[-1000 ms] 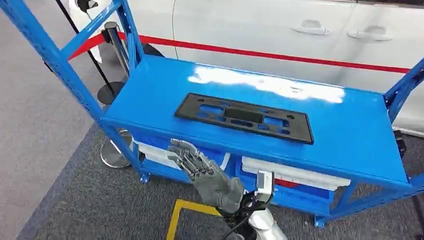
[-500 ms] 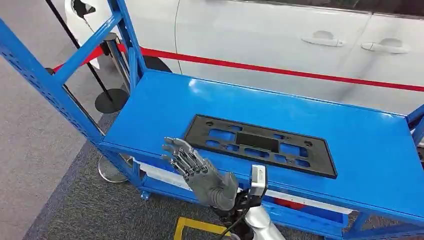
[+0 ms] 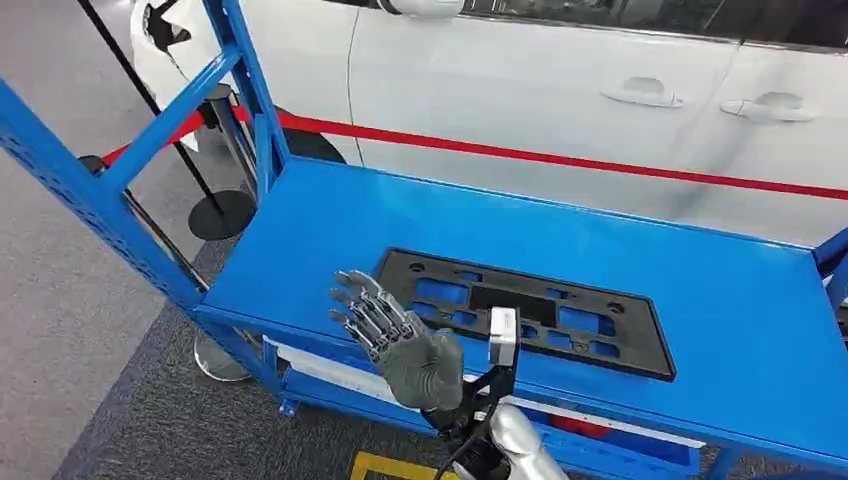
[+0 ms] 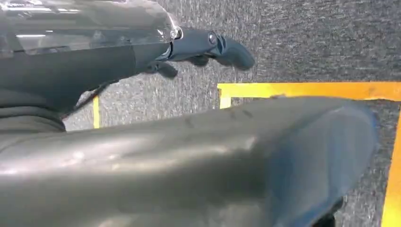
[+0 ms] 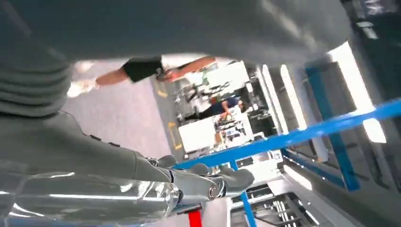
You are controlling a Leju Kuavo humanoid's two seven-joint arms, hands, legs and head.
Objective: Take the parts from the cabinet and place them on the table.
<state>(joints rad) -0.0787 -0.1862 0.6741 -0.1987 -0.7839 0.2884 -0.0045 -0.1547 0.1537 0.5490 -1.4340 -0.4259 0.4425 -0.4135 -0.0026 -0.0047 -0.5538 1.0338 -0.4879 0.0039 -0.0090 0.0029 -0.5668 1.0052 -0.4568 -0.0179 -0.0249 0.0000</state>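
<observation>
A flat black plastic panel with rectangular cut-outs (image 3: pixel 525 311) is lying on the top shelf of the blue metal cabinet (image 3: pixel 700 290), close to the shelf's near edge. Its long axis is running across the shelf from side to side, roughly parallel to that edge.

In the head view, the right robot hand (image 3: pixel 395 337) is being held raised in front of the cabinet with nothing in it and its fingers (image 3: pixel 362 306) spread apart, pointing up and toward the shelf. It is seen over the near left end of the panel, and whether it is touching the panel cannot be told. The panel is lying ahead of this hand and extending away to its right.

The left robot hand (image 4: pixel 208 47) is being shown in its wrist view hanging over grey carpet marked with yellow tape; its fingers are held open, nearly straight, and no object is being held.

The right hand is judged to be the nearer one, so the coming grasp is likely being set up at the panel's near left end.

A white car behind a red barrier belt is standing behind the cabinet.
</observation>
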